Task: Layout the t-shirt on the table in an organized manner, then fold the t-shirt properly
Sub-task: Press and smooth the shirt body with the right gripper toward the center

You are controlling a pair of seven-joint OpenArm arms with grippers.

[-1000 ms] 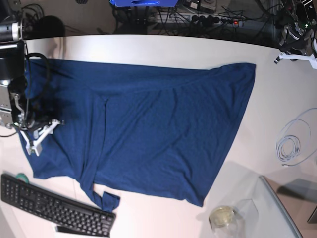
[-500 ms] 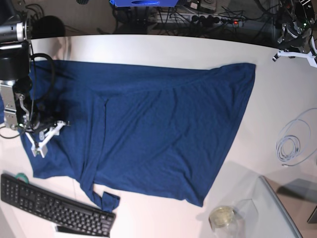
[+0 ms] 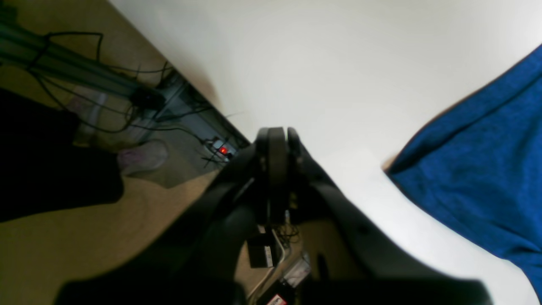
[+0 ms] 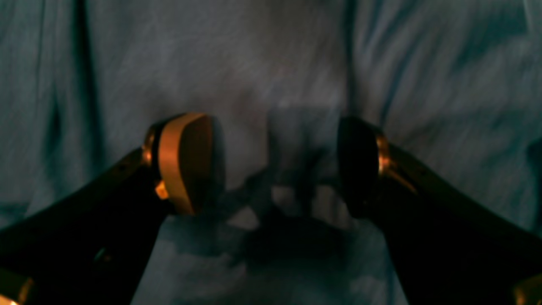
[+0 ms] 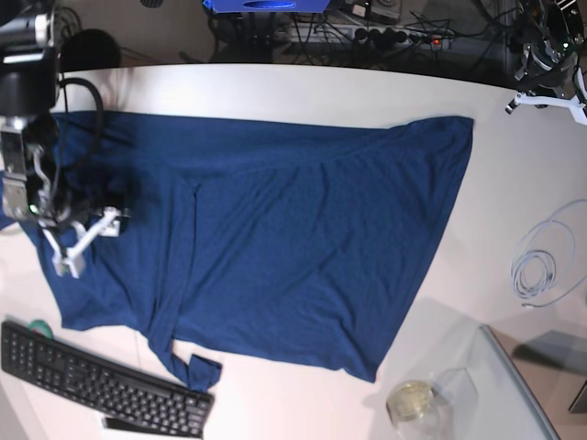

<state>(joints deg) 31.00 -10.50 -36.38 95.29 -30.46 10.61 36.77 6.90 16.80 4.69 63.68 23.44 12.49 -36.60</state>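
Desk point(image 5: 303, 87) carries the t-shirt point(image 5: 275, 238), spread mostly flat beneath and far out from the right tool point(image 5: 84, 240). Layout looks nearly done by my read; one edge strip lies doubled over, small corner twisted near the keyboard point(image 5: 101, 380). No fold made yet. Right tool: pads wide apart above cloth, gripping nothing. Left tool point(image 3: 277, 142): pads pressed together, empty, t-shirt corner beside it.

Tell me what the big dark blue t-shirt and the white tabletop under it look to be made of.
The large dark navy blue t-shirt looks like soft knit fabric, likely cotton jersey: matte, with a fine heathered texture in the left wrist view and shallow creases where it lies. The smooth white table looks like a hard laminate or painted board with a faint satin sheen; which one the views cannot settle.
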